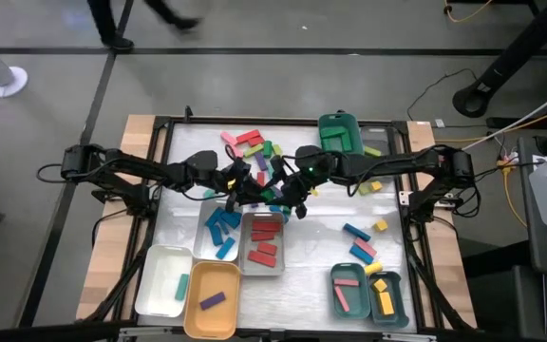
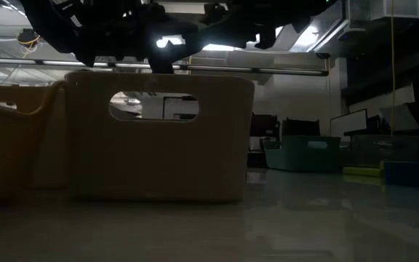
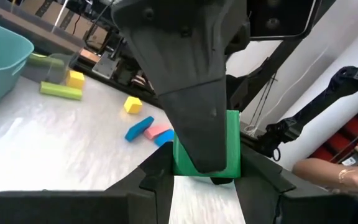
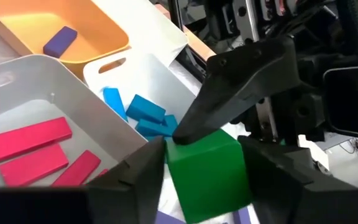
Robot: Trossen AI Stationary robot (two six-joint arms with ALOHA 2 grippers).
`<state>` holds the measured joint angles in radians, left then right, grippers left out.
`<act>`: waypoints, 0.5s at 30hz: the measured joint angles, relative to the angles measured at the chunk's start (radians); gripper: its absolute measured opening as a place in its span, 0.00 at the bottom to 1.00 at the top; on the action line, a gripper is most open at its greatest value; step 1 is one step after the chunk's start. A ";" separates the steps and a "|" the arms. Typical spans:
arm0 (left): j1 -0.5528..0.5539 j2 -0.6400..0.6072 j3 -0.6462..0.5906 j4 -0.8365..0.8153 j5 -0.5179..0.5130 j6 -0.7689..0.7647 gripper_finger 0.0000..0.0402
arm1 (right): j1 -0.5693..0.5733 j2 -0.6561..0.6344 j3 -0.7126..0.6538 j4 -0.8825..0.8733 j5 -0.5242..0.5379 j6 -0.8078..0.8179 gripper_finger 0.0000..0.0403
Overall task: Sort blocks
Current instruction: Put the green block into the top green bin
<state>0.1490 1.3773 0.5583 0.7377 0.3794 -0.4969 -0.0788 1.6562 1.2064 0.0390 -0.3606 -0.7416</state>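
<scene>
A green block (image 3: 229, 143) (image 4: 207, 171) is held above the table's middle, over the trays' far edge, where both grippers meet. My left gripper (image 1: 257, 185) (image 3: 205, 183) comes from the table's left and my right gripper (image 1: 288, 190) (image 4: 205, 180) from the right; the left is shut on this block, the right is still closing on it. In the high view the arms hide it. Loose blocks (image 1: 253, 144) in several colours lie in a heap just beyond the grippers. More blocks (image 1: 359, 233) lie to the right. My left gripper pinches the green block between its two fingers (image 3: 154, 180), which lie on its two opposite side faces (image 3: 234, 155). The block is lifted clear of the table. My right gripper's finger covers its middle. My right gripper is closing on the same green block with its two fingers (image 4: 138, 174), on another pair of opposite faces (image 4: 179, 168), coming from the table's right. The block is clear of the table. A finger of my left gripper (image 4: 229, 93) rests on its upper edge.
Below the grippers stand a white tray with blue blocks (image 1: 205, 249) and a grey tray with red ones (image 1: 246, 249). Nearer lie a white tray (image 1: 155, 285), an orange tray (image 1: 198, 318) with a purple block, and teal trays (image 1: 334, 302). A green tray (image 1: 340, 133) sits at the far edge. A person's hand (image 3: 328, 171) shows beyond.
</scene>
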 joint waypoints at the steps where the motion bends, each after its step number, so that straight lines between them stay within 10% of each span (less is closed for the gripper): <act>1: 0.000 0.000 0.000 0.002 0.001 -0.001 0.31 | 0.000 0.000 0.000 -0.002 0.000 -0.001 0.45; 15: 0.002 0.001 0.000 0.003 -0.009 0.024 0.41 | 0.000 -0.001 0.001 -0.042 0.009 -0.007 0.37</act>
<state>0.1505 1.3781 0.5583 0.7409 0.3705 -0.4731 -0.0788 1.6554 1.2071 -0.0031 -0.3519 -0.7489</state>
